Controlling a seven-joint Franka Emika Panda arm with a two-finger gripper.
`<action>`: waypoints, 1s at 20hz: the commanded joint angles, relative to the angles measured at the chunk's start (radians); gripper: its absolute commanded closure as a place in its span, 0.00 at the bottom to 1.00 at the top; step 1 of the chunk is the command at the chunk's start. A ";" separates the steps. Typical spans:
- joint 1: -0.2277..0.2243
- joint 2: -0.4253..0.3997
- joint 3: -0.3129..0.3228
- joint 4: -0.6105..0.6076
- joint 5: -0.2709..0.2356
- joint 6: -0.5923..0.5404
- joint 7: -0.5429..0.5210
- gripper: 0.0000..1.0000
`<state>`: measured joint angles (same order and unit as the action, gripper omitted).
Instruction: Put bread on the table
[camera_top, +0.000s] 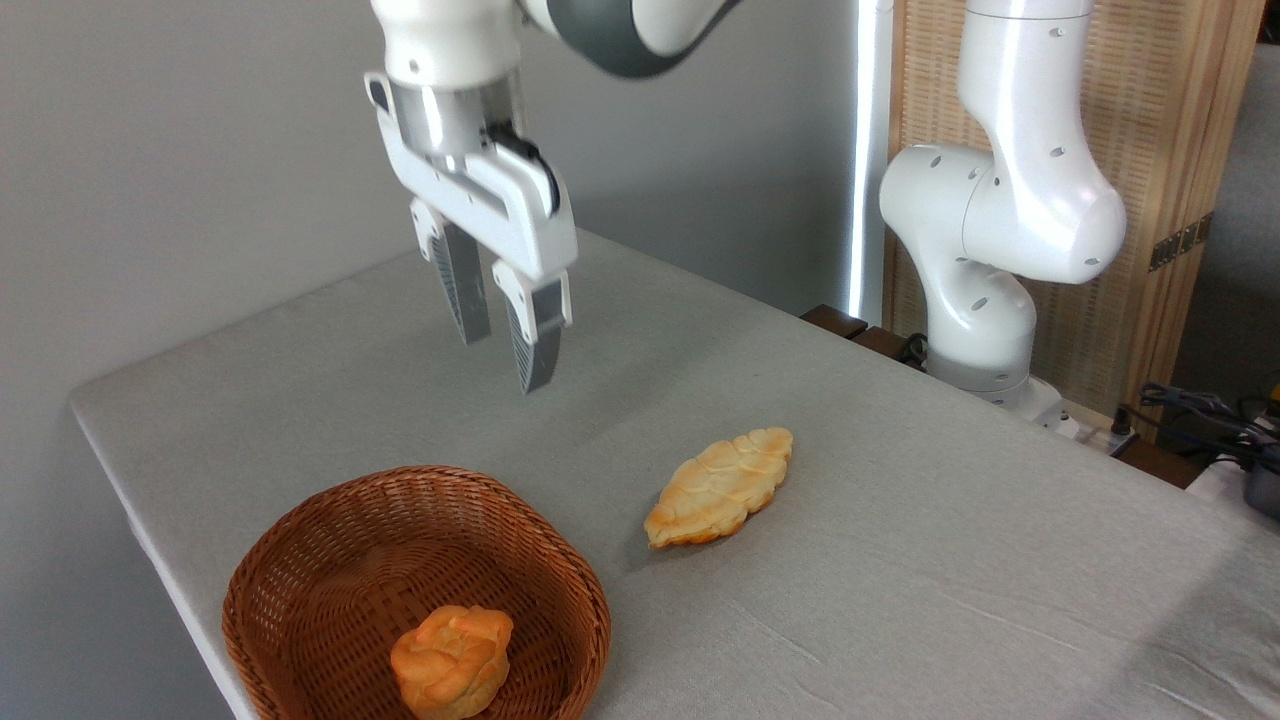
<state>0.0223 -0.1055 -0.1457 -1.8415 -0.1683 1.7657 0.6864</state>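
On grey table (900, 600), golden ridged tapered bread (718, 488)

Single fixed view, high, angled across table (900, 600).

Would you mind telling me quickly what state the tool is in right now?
Tool: open and empty, hanging in the air above the table, clear of the bread.

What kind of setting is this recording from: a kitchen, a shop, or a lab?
Most likely a lab or test room. A Franka arm's base stands at a cloth-covered table holding only a wicker basket and toy-like bread, with loose cables nearby.
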 joint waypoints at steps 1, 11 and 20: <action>-0.004 0.055 0.050 0.175 -0.005 -0.152 -0.013 0.00; -0.004 0.064 0.035 0.220 0.118 -0.173 -0.074 0.00; -0.053 0.089 0.110 0.269 0.121 -0.172 -0.068 0.00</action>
<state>0.0109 -0.0435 -0.0565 -1.6117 -0.0592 1.6198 0.6221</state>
